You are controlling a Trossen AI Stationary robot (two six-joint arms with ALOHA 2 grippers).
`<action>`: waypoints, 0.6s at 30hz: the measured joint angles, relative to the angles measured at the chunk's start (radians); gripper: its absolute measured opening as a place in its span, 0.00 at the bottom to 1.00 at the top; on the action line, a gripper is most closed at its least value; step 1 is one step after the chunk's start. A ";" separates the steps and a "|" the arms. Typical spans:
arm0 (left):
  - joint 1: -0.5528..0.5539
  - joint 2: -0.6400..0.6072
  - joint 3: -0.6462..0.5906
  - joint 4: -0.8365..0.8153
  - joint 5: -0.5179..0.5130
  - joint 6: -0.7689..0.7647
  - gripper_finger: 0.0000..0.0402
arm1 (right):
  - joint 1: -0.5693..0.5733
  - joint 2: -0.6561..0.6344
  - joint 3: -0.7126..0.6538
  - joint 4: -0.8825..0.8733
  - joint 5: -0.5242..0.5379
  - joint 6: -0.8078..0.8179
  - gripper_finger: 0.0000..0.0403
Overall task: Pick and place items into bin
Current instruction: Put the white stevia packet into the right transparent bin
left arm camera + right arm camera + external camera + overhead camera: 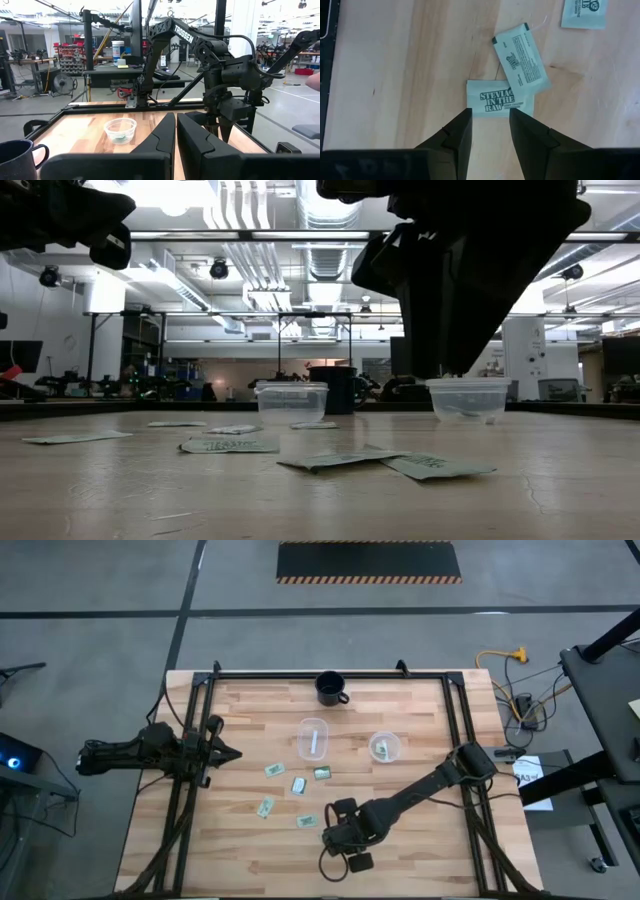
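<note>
Packets (299, 786): scattered mid-table (420, 840), lower centre of the high view. My right fingers (489, 120): apart, above one packet (500, 102), seemingly unclamped. My left fingers (176, 137): together, at the table's left edge.

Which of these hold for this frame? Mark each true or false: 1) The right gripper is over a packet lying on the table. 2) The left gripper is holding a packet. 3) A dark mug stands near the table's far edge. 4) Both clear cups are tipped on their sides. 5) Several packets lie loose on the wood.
1) True: the right gripper hangs with its fingers parted above a packet that lies partly under a second one.
2) False: the left gripper is shut, at the table's left side, with nothing between its fingers.
3) True: the dark mug stands there.
4) False: in the low view, both clear cups stand upright.
5) True: loose packets lie scattered mid-table.
</note>
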 joint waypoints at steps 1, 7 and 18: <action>0.000 0.000 0.000 0.000 0.000 0.000 0.00 | 0.000 0.000 0.000 0.000 0.000 -0.001 0.31; 0.000 0.000 0.000 0.000 0.000 0.000 0.00 | -0.002 0.000 0.000 -0.001 0.000 -0.018 0.31; 0.000 0.000 0.000 0.000 0.000 0.000 0.00 | -0.004 0.000 0.000 -0.003 -0.003 -0.027 0.31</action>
